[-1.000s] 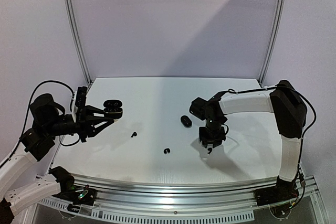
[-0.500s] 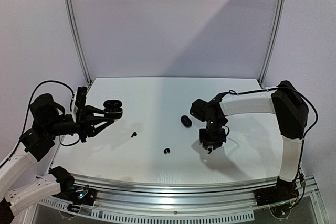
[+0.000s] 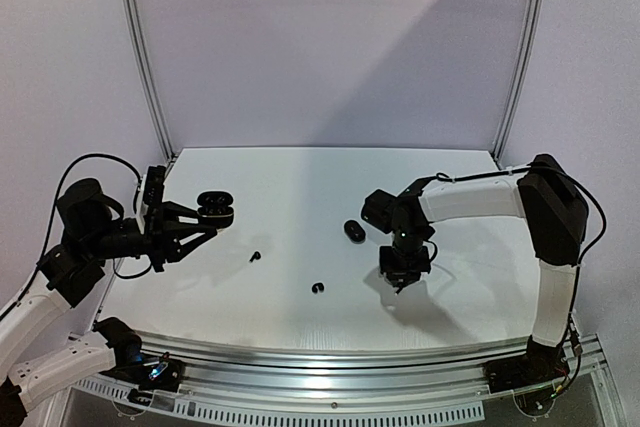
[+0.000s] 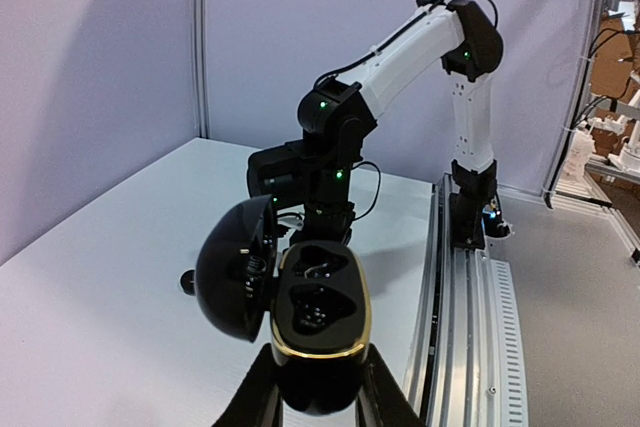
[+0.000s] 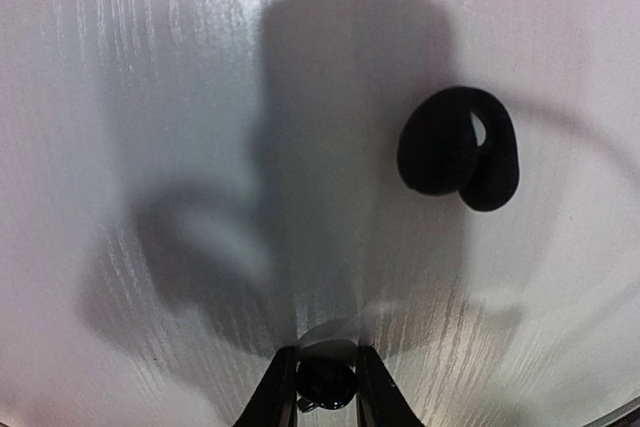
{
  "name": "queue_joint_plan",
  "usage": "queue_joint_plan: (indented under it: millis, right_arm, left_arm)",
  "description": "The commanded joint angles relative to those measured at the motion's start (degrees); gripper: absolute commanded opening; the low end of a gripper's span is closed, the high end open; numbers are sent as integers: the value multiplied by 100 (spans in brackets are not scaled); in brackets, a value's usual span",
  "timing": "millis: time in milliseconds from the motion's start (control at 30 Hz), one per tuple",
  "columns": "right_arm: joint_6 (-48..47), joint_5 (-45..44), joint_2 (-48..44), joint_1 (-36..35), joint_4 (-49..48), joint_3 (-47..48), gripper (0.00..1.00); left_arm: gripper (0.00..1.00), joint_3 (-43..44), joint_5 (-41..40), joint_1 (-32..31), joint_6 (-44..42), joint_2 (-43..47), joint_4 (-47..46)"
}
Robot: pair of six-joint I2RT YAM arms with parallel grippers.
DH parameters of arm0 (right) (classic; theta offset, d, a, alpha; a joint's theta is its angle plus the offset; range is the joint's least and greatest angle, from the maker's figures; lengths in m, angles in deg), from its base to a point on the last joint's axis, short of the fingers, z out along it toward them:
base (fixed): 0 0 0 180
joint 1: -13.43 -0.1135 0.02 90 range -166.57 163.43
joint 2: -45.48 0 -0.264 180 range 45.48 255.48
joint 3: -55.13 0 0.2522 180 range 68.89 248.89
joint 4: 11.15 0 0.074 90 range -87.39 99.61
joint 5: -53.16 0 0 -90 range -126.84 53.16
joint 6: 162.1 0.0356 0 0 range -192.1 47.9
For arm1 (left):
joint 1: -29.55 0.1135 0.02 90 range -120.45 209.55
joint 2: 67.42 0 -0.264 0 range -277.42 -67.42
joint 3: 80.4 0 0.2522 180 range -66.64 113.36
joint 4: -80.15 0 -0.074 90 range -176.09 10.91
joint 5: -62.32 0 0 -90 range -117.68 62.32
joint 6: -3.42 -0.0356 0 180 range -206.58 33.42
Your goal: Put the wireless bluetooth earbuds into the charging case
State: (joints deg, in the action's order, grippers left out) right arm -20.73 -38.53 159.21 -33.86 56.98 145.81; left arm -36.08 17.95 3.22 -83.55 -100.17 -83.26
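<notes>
White table top with faint wood grain (image 3: 300, 172), boxed in by matte pale lilac wall panels (image 3: 250, 37), thin silver metal posts (image 3: 143, 57) at its far corners. Ribbed aluminium rail (image 3: 350, 352) runs along the near edge. Diagonal shadow (image 3: 440, 97) across the back panel, grey floor (image 4: 560, 347) beyond.

Glossy black plastic charging case (image 4: 320, 315)

I see the whole surface (image 3: 300, 187) from above and behind. Left wrist looks across at the right arm (image 4: 400, 42); right wrist stares down, close.
</notes>
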Motion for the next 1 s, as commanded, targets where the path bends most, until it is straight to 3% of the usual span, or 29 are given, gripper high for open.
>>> queue_joint_plan:
  millis: [0, 167, 500, 667, 967]
  right_arm:
    - [-17, 62, 121, -59, 98, -130, 13]
    - [-224, -2, 97, -114, 109, 118, 0]
    - [-1997, -1100, -276, -644, 255, 2379, 0]
    - [-3340, -1507, -640, -1222, -839, 3306, 0]
    - [-5384, -1001, -1071, -1966, -3901, 3242, 0]
  left_arm:
    - [0, -6, 18, 74, -75, 33, 42]
    - [0, -15, 17, 70, -71, 32, 22]
    - [0, -14, -574, 68, 42, 152, -487]
    - [0, -22, -862, 57, 151, 122, -774]
    - [0, 71, -1108, 23, 172, 7, -1086]
